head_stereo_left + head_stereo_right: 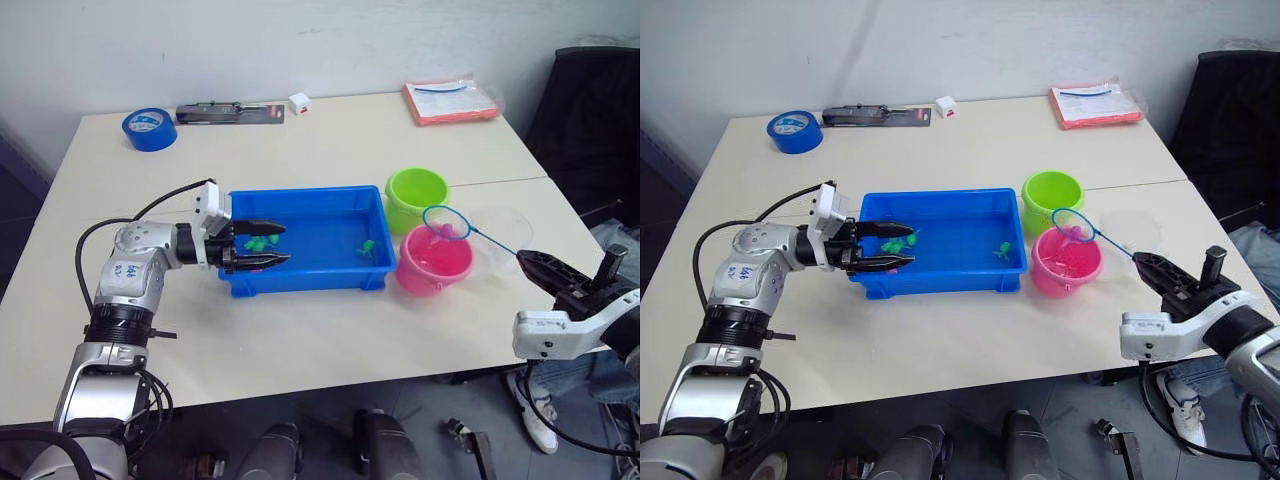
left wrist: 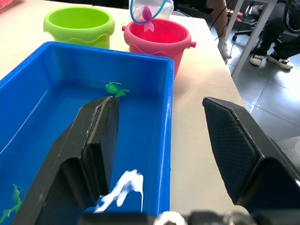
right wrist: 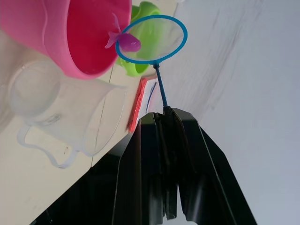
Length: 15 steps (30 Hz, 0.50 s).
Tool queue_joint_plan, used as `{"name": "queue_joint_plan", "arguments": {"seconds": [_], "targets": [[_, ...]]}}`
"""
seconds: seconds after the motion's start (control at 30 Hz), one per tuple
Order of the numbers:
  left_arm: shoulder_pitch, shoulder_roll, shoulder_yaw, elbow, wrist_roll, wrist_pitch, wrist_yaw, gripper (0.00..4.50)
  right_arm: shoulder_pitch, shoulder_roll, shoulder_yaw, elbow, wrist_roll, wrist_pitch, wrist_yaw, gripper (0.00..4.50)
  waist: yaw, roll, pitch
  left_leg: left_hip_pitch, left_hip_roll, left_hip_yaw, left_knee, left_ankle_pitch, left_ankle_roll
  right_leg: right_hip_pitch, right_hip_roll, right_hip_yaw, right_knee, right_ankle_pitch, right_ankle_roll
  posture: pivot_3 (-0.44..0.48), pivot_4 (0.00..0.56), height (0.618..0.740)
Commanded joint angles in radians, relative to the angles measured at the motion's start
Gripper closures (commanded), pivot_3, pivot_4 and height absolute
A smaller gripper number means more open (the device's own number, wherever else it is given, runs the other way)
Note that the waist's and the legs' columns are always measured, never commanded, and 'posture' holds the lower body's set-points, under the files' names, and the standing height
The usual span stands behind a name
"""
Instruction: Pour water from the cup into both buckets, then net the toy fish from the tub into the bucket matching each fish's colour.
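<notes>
- Hovering above the pink bucket, the net is held by the right gripper, whose 2 fingers are clamped on the end of the thin handle.
- 1 pink fish is seen lying in the mesh; in the right wrist view it sits over the pink bucket's open mouth.
- The handle's long axis runs from the right gripper at the table's near right edge up and leftward to the hoop, so the hoop lies ahead and to the left of that gripper.
- The coming move is judged to turn on this relation: hoop above pink bucket, so a tip of the hoop about the handle's axis should drop the fish into the matching colour.
- The lime green bucket stands just behind the pink one, touching or nearly so; a drift of the hoop away from the robot could send the fish there.
- The clear cup rests on the table just to the right of the pink bucket, under the handle.
- The blue tub has the left gripper hovering above its left end, its jaws part open.
- Several green fish are left in the tub, nearer the left arm than the right.
</notes>
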Motion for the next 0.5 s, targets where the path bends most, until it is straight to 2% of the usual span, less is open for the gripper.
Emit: {"name": "queue_joint_plan", "arguments": {"seconds": [0.03, 0.5], "targets": [[0.001, 0.014, 0.026, -0.043, -0.013, 0.002, 0.005, 1.40, 0.001, 0.013, -0.034, 0.000, -0.028, -0.043, -0.039, 3.72, 0.000, 0.000, 0.000, 0.000, 0.000, 0.000, 0.000, 0.000, 0.000, 0.000, 0.000, 0.000, 0.000, 0.000, 0.000, 0.000, 0.150, 0.740], [0.019, 0.014, 0.029, -0.065, -0.017, 0.012, 0.015, 1.40, 0.014, 0.026, -0.078, 0.055, -0.114, -0.136, -0.141, 3.72, -0.001, 0.000, 0.000, 0.001, 0.000, 0.001, 0.000, 0.000, 0.000, 0.000, 0.000, 0.001, 0.000, 0.000, 0.000, 0.000, 0.150, 0.740]]}}
